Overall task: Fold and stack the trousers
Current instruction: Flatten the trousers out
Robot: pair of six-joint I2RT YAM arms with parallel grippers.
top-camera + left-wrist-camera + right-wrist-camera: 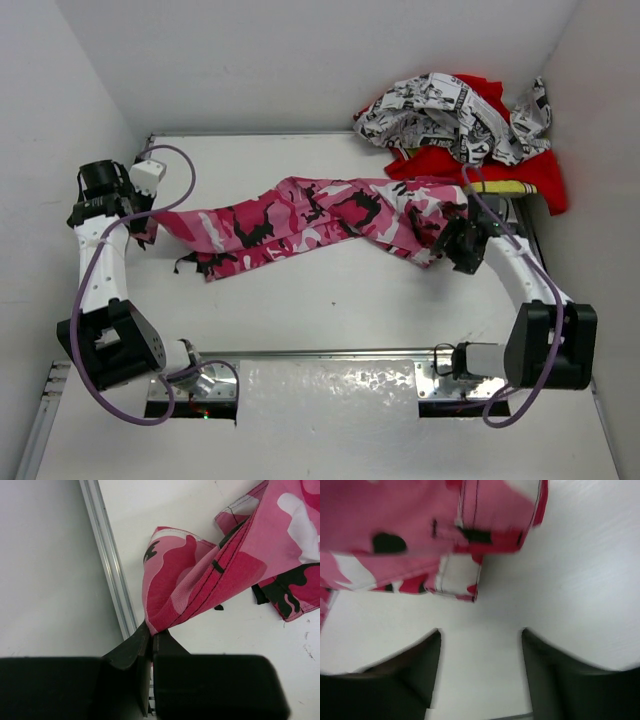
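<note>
The pink camouflage trousers (320, 220) lie stretched across the middle of the table, from the far left to the right. My left gripper (142, 228) is shut on the trousers' left end; the left wrist view shows the pinched cloth (190, 590) bunched at my closed gripper (151, 632). My right gripper (450, 250) is open and empty at the trousers' right end. In the right wrist view the gripper (481, 635) hovers over bare table just short of the cloth's hem (455, 580).
A heap of black-and-white printed cloth (450, 115) on plain red cloth (530, 170) sits at the back right corner. A yellow strip (500, 187) lies by it. A metal rail (107, 560) runs along the table's left edge.
</note>
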